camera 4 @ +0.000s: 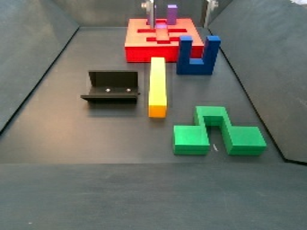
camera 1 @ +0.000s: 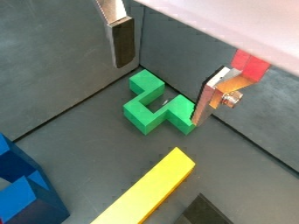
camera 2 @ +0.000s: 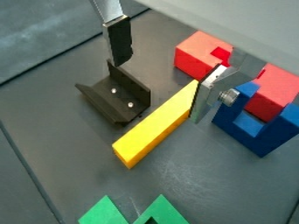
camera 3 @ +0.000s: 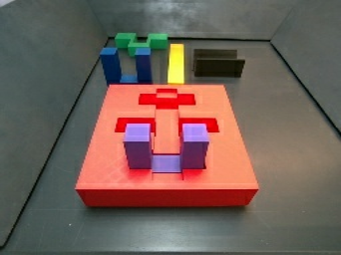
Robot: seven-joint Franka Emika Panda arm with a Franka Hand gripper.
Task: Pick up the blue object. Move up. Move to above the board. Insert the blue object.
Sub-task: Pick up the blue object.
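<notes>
— Gripper (camera 2: 158, 74) position?
— I see it held high over the floor, fingers wide apart, gripping nothing.
— Blue object (camera 4: 199, 56)?
— Upright on the floor, just beside the board (camera 3: 167, 149), near the yellow bar (camera 4: 157, 84).

Blue object (camera 4: 199, 54): dark blue U-shaped block, two upright prongs joined by a base, standing on the dark floor with prongs up. It lies just beside one edge of the board, apart from the gripper (camera 4: 179, 7), which sits high above the floor near the yellow bar, fingers spread with nothing between them. Also seen in a side view (camera 3: 126, 63) and in both wrist views (camera 1: 24, 188) (camera 2: 260, 118).

Board (camera 3: 147, 164): large flat red square slab lying flat on the floor, with cut-out recesses in its top; a purple U-shaped block occupies one recess.
</notes>
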